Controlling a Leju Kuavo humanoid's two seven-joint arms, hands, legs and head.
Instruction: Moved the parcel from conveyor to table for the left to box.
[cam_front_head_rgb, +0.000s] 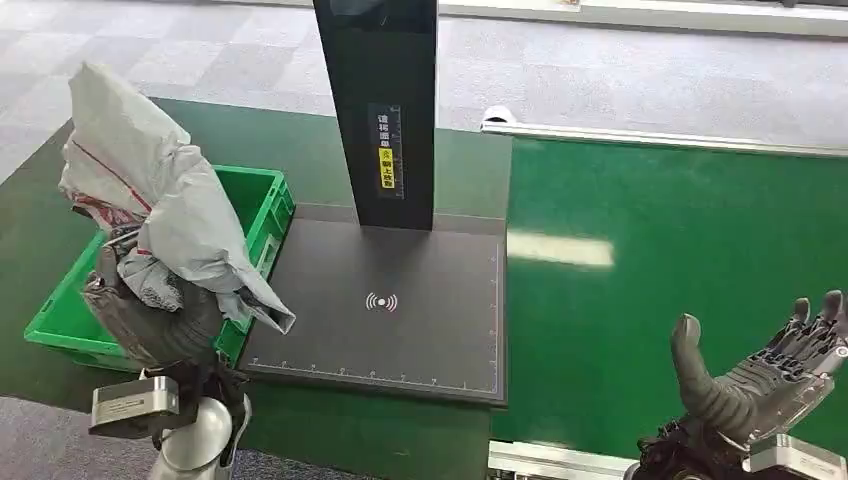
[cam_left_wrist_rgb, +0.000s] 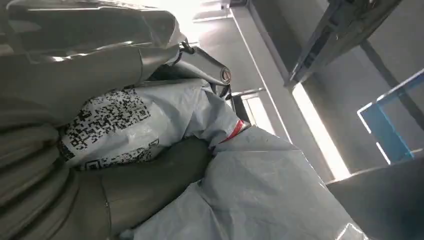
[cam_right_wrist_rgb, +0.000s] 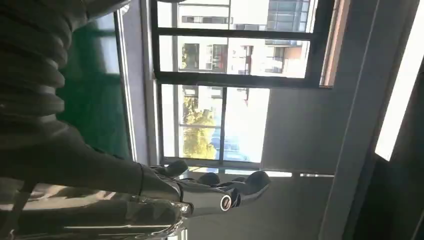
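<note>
My left hand (cam_front_head_rgb: 160, 320) grips a crumpled grey plastic parcel (cam_front_head_rgb: 165, 205) and holds it up over the green box (cam_front_head_rgb: 262, 205) at the left. The parcel's top rises well above the box, and a loose corner hangs toward the dark scanner plate (cam_front_head_rgb: 400, 330). Close up, the left wrist view shows the parcel (cam_left_wrist_rgb: 250, 185) with a printed code label (cam_left_wrist_rgb: 107, 122), pressed between the thumb and the fingers (cam_left_wrist_rgb: 165, 167). Over the green conveyor belt (cam_front_head_rgb: 670, 270) at the lower right, my right hand (cam_front_head_rgb: 765, 380) is palm up with fingers (cam_right_wrist_rgb: 235, 187) spread and nothing in it.
A black upright post (cam_front_head_rgb: 385, 110) stands at the back of the scanner plate, between box and belt. The conveyor's metal rail (cam_front_head_rgb: 660, 135) runs along the belt's far edge. Grey carpet floor (cam_front_head_rgb: 600, 70) lies beyond.
</note>
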